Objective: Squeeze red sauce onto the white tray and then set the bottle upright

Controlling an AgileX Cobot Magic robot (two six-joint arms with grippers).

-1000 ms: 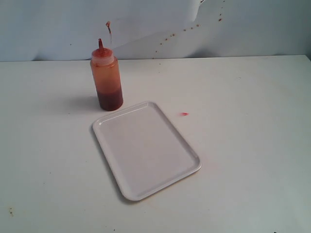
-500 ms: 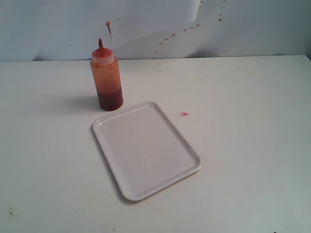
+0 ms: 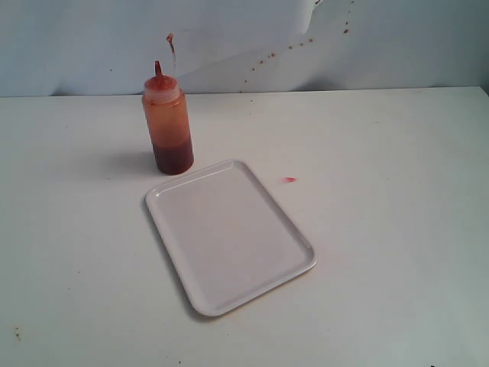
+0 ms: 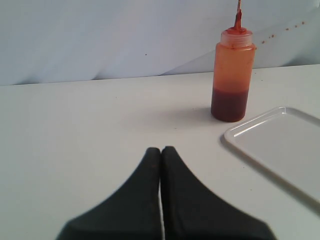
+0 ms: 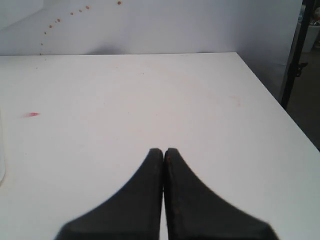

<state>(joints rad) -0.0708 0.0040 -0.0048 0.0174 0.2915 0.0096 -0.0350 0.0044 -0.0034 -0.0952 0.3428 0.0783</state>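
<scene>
Nothing done: left pincer (image 4: 160,150) and right pincer (image 5: 163,151) are closed tight and empty, the bottle (image 4: 231,80) stands upright on the tabletop (image 4: 75,125) well ahead of the left pincer, red sauce (image 4: 229,104) seemingly all inside, and the white tray (image 4: 280,145) beside it is bare, so all 2 steps are outstanding.

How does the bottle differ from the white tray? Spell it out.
The squeeze bottle stands tall and upright; the white tray lies flat and wide. The bottle is translucent orange-red, holding dark red sauce; the tray is opaque white, bare. Both rest on the table.
</scene>
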